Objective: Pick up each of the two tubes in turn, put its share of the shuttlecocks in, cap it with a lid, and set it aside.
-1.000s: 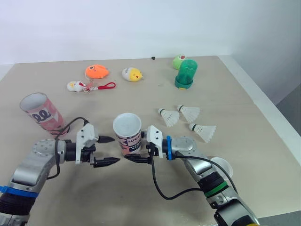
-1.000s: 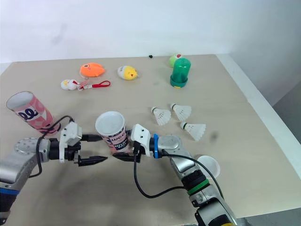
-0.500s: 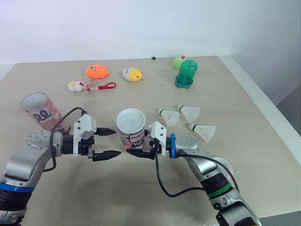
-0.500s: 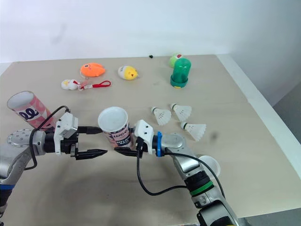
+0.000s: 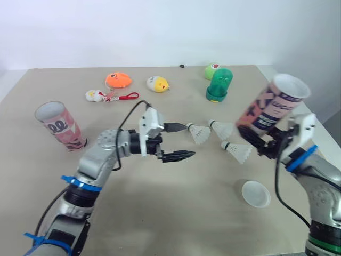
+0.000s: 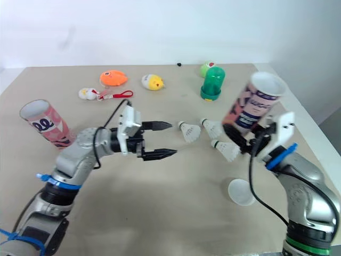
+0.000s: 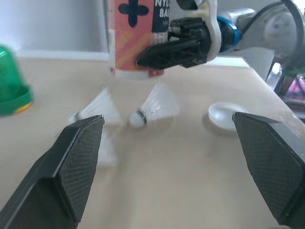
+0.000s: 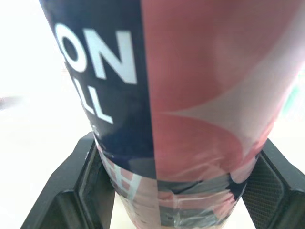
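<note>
The tube (image 5: 272, 109) with the pink and dark blue print is off the table (image 5: 160, 213) – lifted at the robot's right, tilted, its open white mouth uppermost. The right gripper (image 5: 257, 142) is clamped on its lower end; in the right wrist view a black finger (image 8: 71, 191) presses on each side of the printed wall. Its base hangs above the nearest of the three shuttlecocks (image 5: 238, 152), which lies on its side on the table. The other two shuttlecocks (image 5: 221, 128) and (image 5: 198, 132) lie just beyond, side by side. A round white lid (image 5: 256, 193) rests flat on the table nearer the robot, below the right arm.

The left gripper (image 5: 190, 140) reaches in from the left with its two fingers spread wide, holding nothing. Its upper fingertip seems to meet the cork of the nearest shuttlecock in the head view, though contact cannot be confirmed. From the left wrist, the held tube, the shuttlecocks and the lid all sit beyond the spread fingers (image 7: 71, 162).

The second tube (image 5: 59, 126) – pink, empty-mouthed – stands upright at the table's left, well apart. At the far edge lie an orange toy (image 5: 118, 80), a yellow toy (image 5: 158, 84), a small white toy (image 5: 96, 96) on a red strap (image 5: 125, 97), a green dome (image 5: 218, 85) and a green ball (image 5: 212, 69).
</note>
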Motion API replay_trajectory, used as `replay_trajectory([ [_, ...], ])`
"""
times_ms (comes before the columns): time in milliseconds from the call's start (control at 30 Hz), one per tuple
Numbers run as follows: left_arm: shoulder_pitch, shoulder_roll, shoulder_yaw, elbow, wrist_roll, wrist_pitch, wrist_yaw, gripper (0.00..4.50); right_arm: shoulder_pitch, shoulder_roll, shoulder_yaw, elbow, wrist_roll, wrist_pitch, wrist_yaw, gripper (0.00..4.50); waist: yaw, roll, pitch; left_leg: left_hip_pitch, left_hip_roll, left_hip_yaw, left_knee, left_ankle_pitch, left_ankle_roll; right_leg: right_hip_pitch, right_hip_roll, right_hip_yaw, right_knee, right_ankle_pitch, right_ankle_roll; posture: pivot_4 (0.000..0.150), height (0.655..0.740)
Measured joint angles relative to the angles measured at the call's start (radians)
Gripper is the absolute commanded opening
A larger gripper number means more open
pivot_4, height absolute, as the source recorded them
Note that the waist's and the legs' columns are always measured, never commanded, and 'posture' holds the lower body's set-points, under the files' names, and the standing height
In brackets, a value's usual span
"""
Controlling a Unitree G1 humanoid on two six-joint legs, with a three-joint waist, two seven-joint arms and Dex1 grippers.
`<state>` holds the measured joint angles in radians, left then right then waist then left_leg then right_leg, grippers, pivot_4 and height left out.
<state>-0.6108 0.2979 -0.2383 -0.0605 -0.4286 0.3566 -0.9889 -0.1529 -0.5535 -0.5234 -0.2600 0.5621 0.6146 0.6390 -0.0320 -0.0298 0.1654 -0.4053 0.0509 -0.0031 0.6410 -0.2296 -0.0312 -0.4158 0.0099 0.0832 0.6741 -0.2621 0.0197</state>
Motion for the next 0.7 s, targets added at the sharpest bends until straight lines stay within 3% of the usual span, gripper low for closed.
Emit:
replay_trajectory([
  [33,-0.010,-0.073,-0.036,0.067,0.040,-0.068,0.020,4.50,0.022,0.000,-0.041,0.099,-0.025,-0.043,-0.034,3.45,-0.001,0.001,0.000,0.000,-0.001,0.001,0.000,0.000,0.001,0.000,0.000,0.001,0.001,0.000,0.001,0.150,0.7400],
  [167,-0.011,-0.107,-0.054,0.120,0.078,-0.119,0.031,4.50,0.030,0.003,-0.041,0.160,-0.063,-0.099,-0.058,3.45,-0.010,0.004,-0.001,0.002,-0.001,0.002,0.000,0.001,0.002,0.000,0.000,0.002,0.002,0.001,0.001,0.150,0.7400],
  [267,-0.009,-0.173,-0.094,0.170,0.120,-0.179,0.045,4.50,0.019,0.023,-0.031,0.328,-0.152,-0.213,-0.150,3.45,-0.009,0.005,-0.001,0.002,-0.003,0.002,0.000,0.003,0.004,0.001,0.000,0.005,0.002,-0.001,0.009,0.150,0.7400],
  [467,-0.002,-0.188,-0.102,0.171,0.144,-0.203,0.044,4.50,-0.001,0.025,-0.019,0.444,-0.208,-0.313,-0.205,3.45,-0.013,0.009,-0.001,0.007,-0.005,0.005,0.000,0.004,0.005,0.004,0.001,0.015,0.002,0.001,0.013,0.150,0.7400],
  [700,0.032,-0.175,-0.101,0.168,0.147,-0.202,0.046,4.50,0.011,0.025,-0.011,0.448,-0.213,-0.323,-0.215,3.45,-0.013,0.009,-0.001,0.011,-0.010,0.006,0.000,0.004,0.005,0.011,0.002,0.024,0.002,-0.001,0.018,0.150,0.7400],
])
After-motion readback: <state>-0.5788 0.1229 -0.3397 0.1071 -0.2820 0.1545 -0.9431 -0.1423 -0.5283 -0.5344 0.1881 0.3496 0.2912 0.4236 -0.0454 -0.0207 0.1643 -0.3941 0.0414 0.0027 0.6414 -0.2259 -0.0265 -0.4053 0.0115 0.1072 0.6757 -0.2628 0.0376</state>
